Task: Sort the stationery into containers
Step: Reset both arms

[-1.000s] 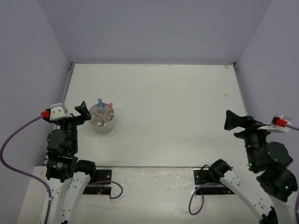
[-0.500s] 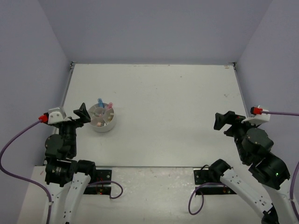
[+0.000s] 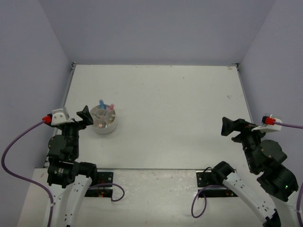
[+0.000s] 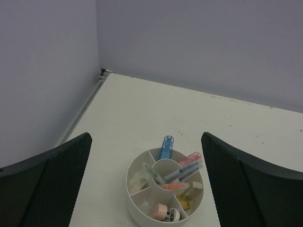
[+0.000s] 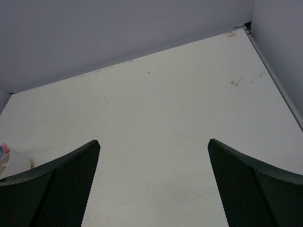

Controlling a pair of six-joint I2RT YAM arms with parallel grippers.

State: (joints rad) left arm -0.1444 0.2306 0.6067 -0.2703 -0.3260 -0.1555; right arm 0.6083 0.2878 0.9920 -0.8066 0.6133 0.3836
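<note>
Inside the round white holder point(image 4: 136, 208), beside my left arm, sits all the stationery I can see, blue marker point(image 4: 165, 145) and pink marker point(image 4: 191, 159) propped in separate compartments, so I judge the sorting done. The left gripper point(image 3: 84, 116) hovers just beside the holder, jaws spread, empty. The right gripper point(image 3: 233, 126), well apart from it, gapes empty too.

The holder point(image 3: 103, 120) sits on the worktop's point(image 3: 180, 104) left side, pens point(image 4: 182, 171) inside it, just beyond the left tool point(image 3: 84, 115).
</note>
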